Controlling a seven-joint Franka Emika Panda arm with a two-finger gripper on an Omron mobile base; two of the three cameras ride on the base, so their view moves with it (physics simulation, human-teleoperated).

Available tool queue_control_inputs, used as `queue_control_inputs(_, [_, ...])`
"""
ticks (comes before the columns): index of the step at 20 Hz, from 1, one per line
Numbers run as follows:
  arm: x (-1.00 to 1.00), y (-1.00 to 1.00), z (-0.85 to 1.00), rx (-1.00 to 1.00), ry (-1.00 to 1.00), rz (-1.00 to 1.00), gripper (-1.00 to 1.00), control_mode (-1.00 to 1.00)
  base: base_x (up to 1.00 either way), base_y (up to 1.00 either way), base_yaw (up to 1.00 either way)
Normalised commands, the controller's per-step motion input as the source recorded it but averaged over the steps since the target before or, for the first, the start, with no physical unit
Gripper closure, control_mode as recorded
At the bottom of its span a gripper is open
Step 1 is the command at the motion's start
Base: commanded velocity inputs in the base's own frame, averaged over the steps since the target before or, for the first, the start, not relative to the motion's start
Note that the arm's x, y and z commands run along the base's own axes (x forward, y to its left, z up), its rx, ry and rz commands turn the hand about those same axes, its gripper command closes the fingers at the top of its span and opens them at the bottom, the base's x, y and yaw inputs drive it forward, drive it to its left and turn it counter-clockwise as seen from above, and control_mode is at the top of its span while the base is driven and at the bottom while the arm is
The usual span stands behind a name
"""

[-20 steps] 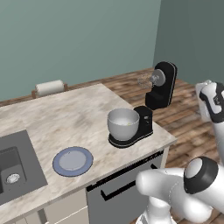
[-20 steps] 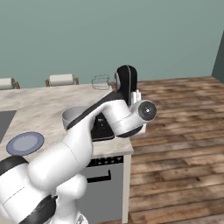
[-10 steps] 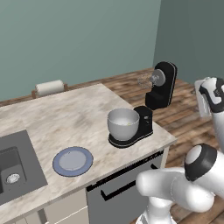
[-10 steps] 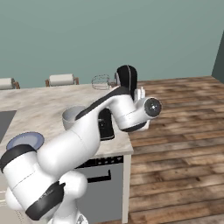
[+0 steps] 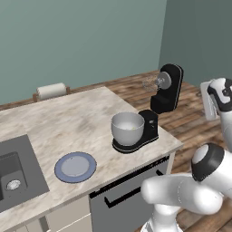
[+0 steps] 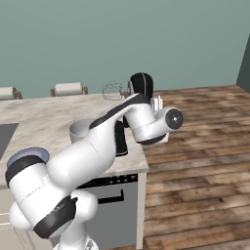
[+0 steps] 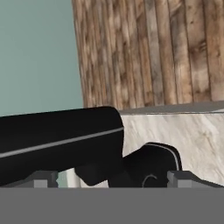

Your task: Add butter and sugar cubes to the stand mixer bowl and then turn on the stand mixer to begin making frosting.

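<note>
Black and glossy, the stand mixer (image 5: 156, 108) is standing at the right end of the marble bench (image 5: 68, 122), its head tilted back with the wire whisk (image 5: 152, 83) hanging clear above the bowl; the stand mixer bowl (image 5: 128, 128) is sitting on the mixer's flat base, and a faint yellowish trace inside it may be the butter, though that is too small to tell; the sugar cubes cannot be made out; a blue-grey plate (image 5: 75, 166) is lying bare toward the near left, with a sink (image 5: 11, 174) beyond it at the left edge. The pincer (image 7: 111, 178) is hanging beside the mixer on its right side, its tips spread wide and gripping nothing; in the hand view the mixer's dark body is lying across the frame just ahead of the tips.

Judging from the bare plate, the step in hand is probably turning the mixer on; doing it well would call for approaching slowly from the side, lining one fingertip with the control on the mixer's body, and pressing or nudging it without shoving the whole machine along the bench; keeping the wrist clear of the raised head and whisk would also matter; the switch itself is not plainly identifiable.

No brand, label or readable writing is showing on the mixer, bowl or bench.
</note>
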Motion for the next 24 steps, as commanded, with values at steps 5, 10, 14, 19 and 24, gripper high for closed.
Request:
queue_control_inputs(5, [0.18, 0.0, 0.0, 0.0, -0.05, 0.04, -1.0, -1.0, 0.0, 0.0, 0.0])
queue_control_inputs(10, [0.28, 0.0, -0.01, 0.0, -0.08, 0.02, -1.0, -1.0, 0.0, 0.0, 0.0])
queue_control_inputs(14, [0.31, 0.0, -0.06, 0.0, -0.05, 0.02, -1.0, -1.0, 0.0, 0.0, 0.0])
queue_control_inputs(19, [0.3, 0.0, -0.03, 0.0, -0.01, 0.04, -1.0, -1.0, 0.0, 0.0, 0.0])
queue_control_inputs(24, [0.27, 0.0, 0.0, 0.0, 0.0, 0.05, -1.0, -1.0, 0.0, 0.0, 0.0])
